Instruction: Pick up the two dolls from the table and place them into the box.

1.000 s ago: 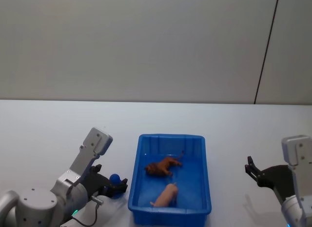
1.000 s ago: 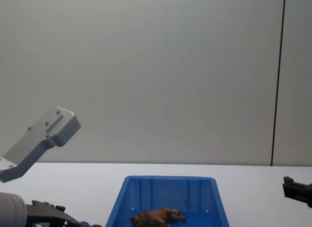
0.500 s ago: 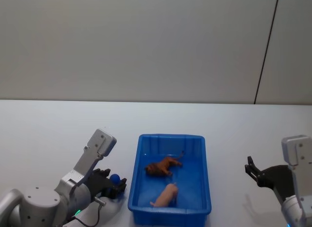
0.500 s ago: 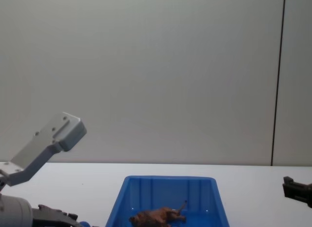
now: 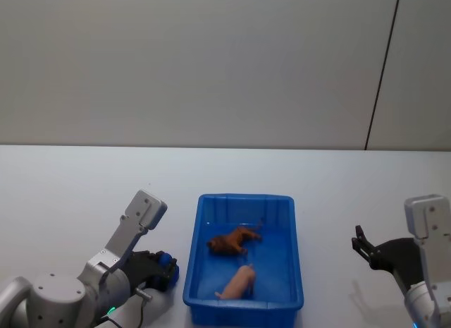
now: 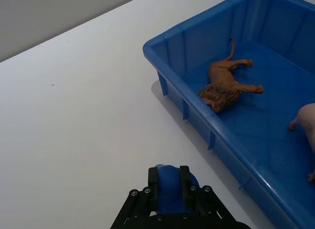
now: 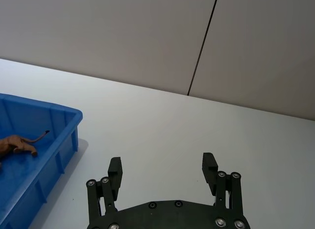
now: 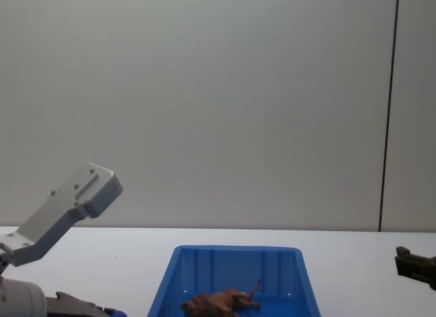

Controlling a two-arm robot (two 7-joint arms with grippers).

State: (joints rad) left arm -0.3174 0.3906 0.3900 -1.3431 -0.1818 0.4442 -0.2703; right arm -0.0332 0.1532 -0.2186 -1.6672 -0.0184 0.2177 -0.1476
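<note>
Both dolls lie inside the blue box (image 5: 245, 199) on the white table (image 5: 70, 187). The reddish-brown doll (image 5: 232, 241) rests on its side in the middle, and the pale pink doll (image 5: 238, 282) lies nearer the front wall. My left gripper (image 5: 168, 266) hovers low just left of the box, shut on a small blue object; the left wrist view shows it between the black fingers, with the brown doll (image 6: 229, 86) and the pink doll (image 6: 305, 123) beyond. My right gripper (image 5: 363, 245) stands open and empty to the right of the box (image 7: 44, 107).
A plain grey wall runs behind the table, with a dark vertical seam (image 5: 380, 74) at the right. Bare tabletop lies on both sides of the box. In the chest view the box (image 8: 235, 269) stands centred, with the brown doll (image 8: 221, 303) in it.
My left arm shifted slightly, and its gripper drew back a little from the box's left wall. The dolls and the right arm have not moved.
</note>
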